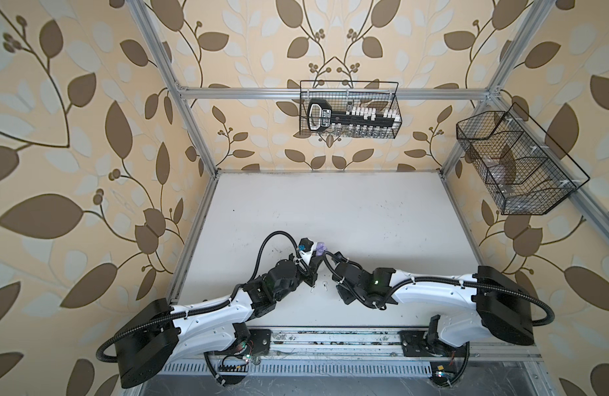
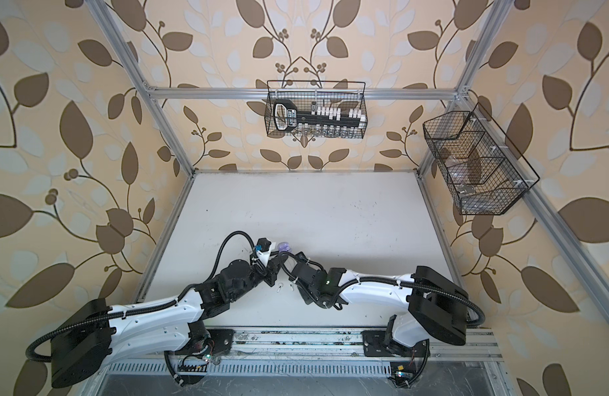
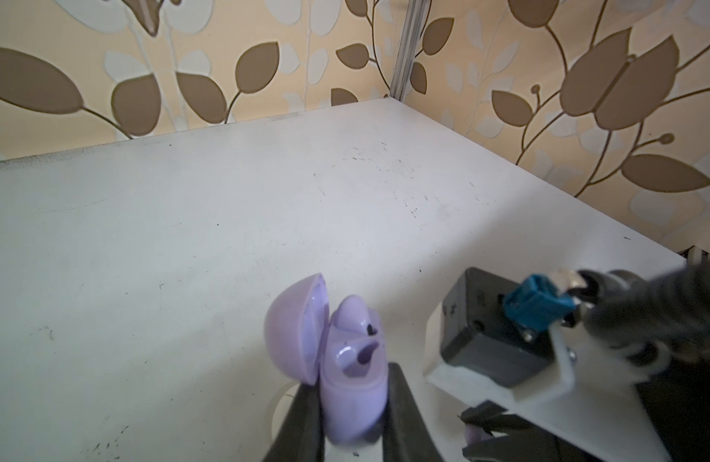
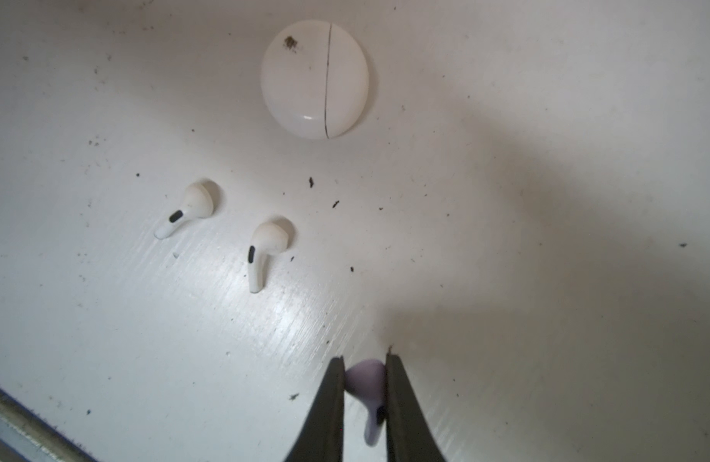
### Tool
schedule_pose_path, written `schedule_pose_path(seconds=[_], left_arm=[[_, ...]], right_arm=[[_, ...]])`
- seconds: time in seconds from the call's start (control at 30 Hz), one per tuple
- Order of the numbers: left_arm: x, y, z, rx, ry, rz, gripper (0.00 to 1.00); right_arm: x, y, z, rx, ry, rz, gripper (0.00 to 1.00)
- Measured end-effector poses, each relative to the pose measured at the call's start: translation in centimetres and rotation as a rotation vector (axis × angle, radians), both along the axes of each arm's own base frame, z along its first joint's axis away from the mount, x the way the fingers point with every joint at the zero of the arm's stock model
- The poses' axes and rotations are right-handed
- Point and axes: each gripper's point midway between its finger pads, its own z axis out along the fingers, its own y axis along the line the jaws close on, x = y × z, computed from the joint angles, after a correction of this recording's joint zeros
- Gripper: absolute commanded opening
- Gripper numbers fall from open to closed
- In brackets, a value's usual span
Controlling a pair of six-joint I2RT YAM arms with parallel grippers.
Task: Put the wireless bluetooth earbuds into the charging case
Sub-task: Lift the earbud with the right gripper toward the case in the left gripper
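Observation:
My left gripper (image 3: 353,400) is shut on the body of the lilac charging case (image 3: 351,396) and holds it above the table with its lid (image 3: 291,328) swung open. A lilac earbud (image 3: 347,316) sits in one socket. The case shows in both top views (image 1: 320,247) (image 2: 284,246) between the two wrists. My right gripper (image 4: 365,362) is shut on another lilac earbud (image 4: 367,378), stem pointing back toward the camera. Two white earbuds (image 4: 193,206) (image 4: 267,244) lie loose on the table beside a closed white case (image 4: 315,80).
The two white earbuds also show in a top view (image 1: 311,289) (image 1: 326,284), on the table between the arms. A wire basket (image 1: 351,109) hangs on the back rail and another basket (image 1: 515,161) on the right frame. The white table (image 1: 330,212) stretches behind the arms.

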Motion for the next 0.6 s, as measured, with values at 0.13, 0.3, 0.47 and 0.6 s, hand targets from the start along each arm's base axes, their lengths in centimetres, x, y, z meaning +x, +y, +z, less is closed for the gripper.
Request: schedule_pose_path(seconds=[0.13,0.3,0.47,0.6], left_arm=[[-0.2,-0.4,0.2,-0.011,-0.001,-0.021,0.00],[-0.5,-0.7,0.3,-0.022,0.002,-0.047,0.00],[-0.9,-1.4,0.2,-0.031,0.010,-0.088,0.00],[-1.2,-2.0,-0.3,-0.034,0.028,-0.122,0.00]], right_arm=[[0.8,-0.1,1.7,0.053,-0.049,-0.036,0.16],[1.7,-0.4,4.3,0.130,-0.119,-0.077,0.16],[2.3,-1.3,6.2,0.202,-0.167,-0.114,0.16],[2.5,-2.2,7.0,0.242,-0.190,-0.138,0.16]])
